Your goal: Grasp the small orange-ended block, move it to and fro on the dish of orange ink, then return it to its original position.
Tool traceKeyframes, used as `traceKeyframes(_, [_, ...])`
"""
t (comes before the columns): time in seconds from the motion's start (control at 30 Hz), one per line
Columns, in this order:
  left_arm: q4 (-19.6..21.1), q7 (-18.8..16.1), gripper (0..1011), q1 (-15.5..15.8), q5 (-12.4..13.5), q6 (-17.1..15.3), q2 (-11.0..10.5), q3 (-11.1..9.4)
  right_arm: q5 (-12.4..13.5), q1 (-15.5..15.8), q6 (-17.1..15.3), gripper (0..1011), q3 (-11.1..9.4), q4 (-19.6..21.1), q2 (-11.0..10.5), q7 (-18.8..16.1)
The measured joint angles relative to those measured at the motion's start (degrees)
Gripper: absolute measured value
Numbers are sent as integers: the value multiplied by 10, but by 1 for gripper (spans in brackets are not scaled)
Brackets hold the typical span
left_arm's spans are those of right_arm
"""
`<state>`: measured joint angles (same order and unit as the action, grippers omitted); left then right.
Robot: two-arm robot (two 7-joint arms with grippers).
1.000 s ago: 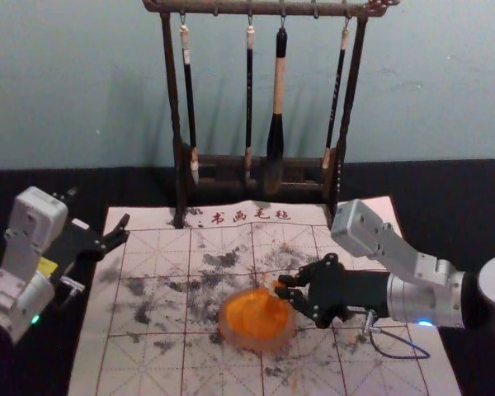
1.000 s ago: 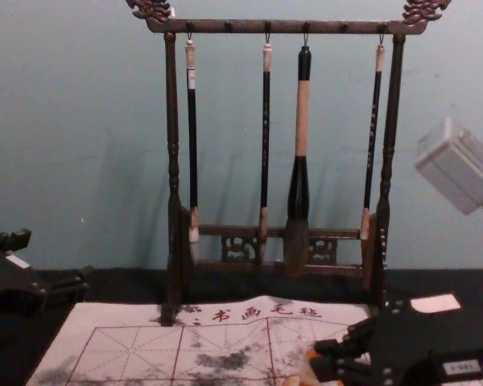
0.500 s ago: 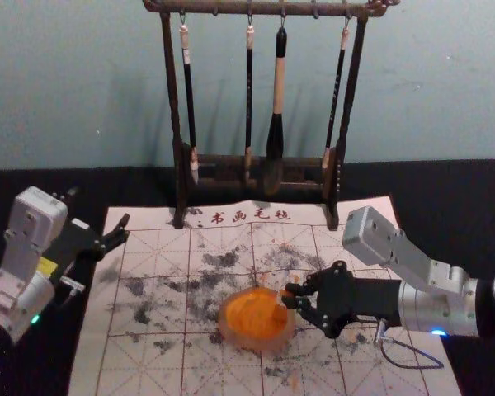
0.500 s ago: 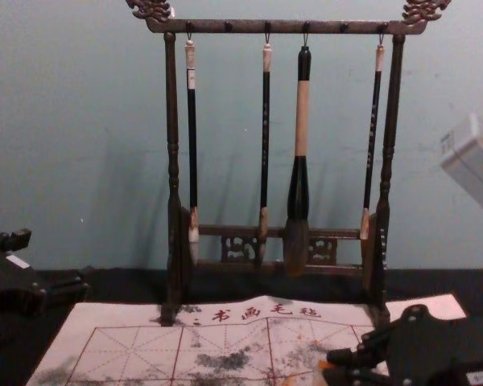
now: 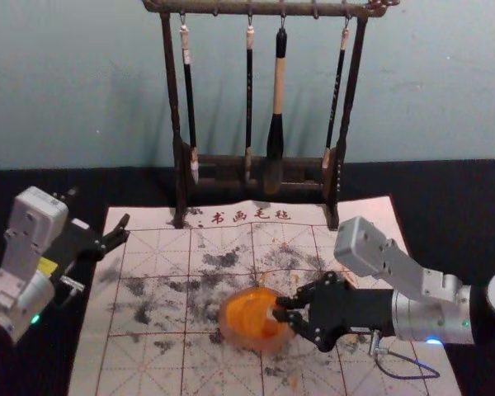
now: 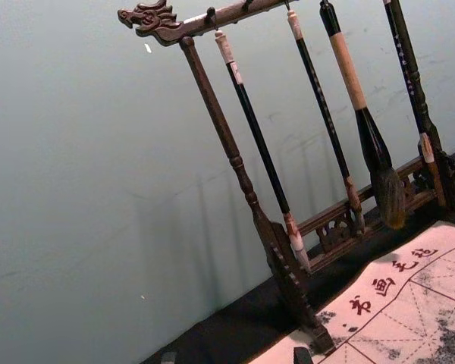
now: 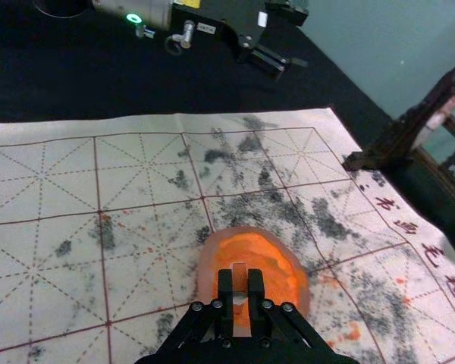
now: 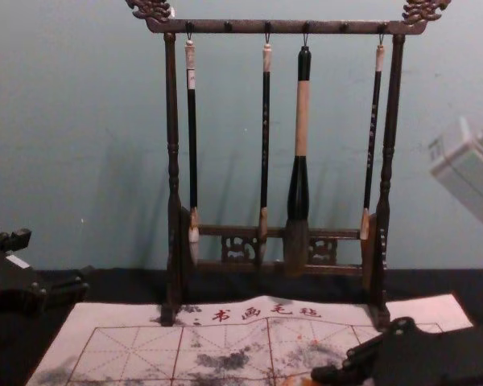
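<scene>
My right gripper (image 5: 280,308) reaches in from the right over the dish of orange ink (image 5: 249,317) and is shut on the small block (image 5: 271,314), held at the dish's right part. In the right wrist view the block (image 7: 240,279) stands between the fingers of the right gripper (image 7: 240,293), over the orange ink (image 7: 268,262). Whether the block touches the ink I cannot tell. My left gripper (image 5: 99,206) is parked open at the left edge of the mat; its fingertips enter the left wrist view's edge, around the left gripper (image 6: 235,356).
A dark wooden rack (image 5: 175,107) with several hanging brushes (image 5: 276,107) stands behind the dish, at the mat's far edge. The ink-stained mat (image 5: 148,367) lies on a black cloth (image 5: 454,194). A cable (image 5: 412,376) loops below the right wrist.
My right gripper, with the block, first shifted slightly right, then back left, and has come nearer the body across the dish's right side. The left arm has stayed still.
</scene>
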<state>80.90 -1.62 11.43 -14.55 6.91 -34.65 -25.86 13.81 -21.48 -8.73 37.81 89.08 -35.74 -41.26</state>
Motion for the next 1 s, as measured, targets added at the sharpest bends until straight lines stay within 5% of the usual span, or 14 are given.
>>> traceKeyframes(1.0, [0,0,1001,0,0,0,0,0,-13,-39,-4,82,27,-37,33,-4])
